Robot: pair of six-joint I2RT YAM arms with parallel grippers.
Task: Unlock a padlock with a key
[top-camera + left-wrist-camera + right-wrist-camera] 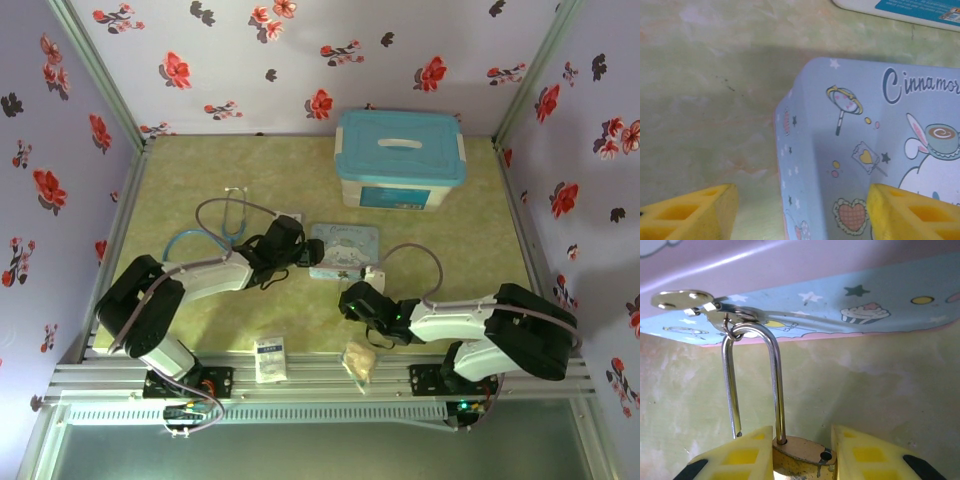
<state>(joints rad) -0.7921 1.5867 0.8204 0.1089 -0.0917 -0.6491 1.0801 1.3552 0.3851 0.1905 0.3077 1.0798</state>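
We saw the green table [200,190] carrying a white box [400,160] with a teal lid at the back and, nearer, the pale-blue tin [345,248]. The left gripper [800,220] stood wide apart and empty, one finger over the table, the other over the tin's lid. The right gripper [801,437] was clamped on the padlock [796,452], just beside the tin's wall. One shackle leg sat in the body and the other ended free. The shackle's top hung through the ring of the tin's metal clasp.
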